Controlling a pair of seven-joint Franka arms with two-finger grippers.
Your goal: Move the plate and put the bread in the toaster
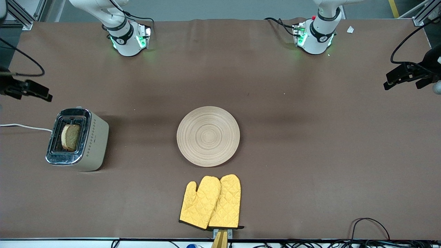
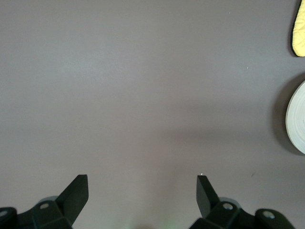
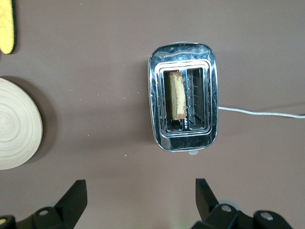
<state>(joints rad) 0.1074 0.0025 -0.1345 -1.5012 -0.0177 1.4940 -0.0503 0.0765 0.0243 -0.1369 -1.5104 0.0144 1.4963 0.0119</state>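
The light-wood plate point(image 1: 208, 136) lies bare at the table's middle; its edge shows in the left wrist view point(image 2: 298, 119) and the right wrist view point(image 3: 14, 124). The toaster point(image 1: 96, 141) stands toward the right arm's end, also in the right wrist view point(image 3: 183, 140). The brown bread slice point(image 1: 70, 137) stands upright in the slot on the plate's side point(image 3: 177, 98). My right gripper point(image 3: 140, 187) is open and empty, high over bare table beside the toaster. My left gripper point(image 2: 141, 183) is open and empty, high over bare table beside the plate. Both hands show in the front view.
A pair of yellow oven mitts point(image 1: 211, 202) lies nearer the front camera than the plate, by the table's edge. The toaster's white cord point(image 1: 24, 126) runs off the right arm's end of the table. My black grippers hang at both ends.
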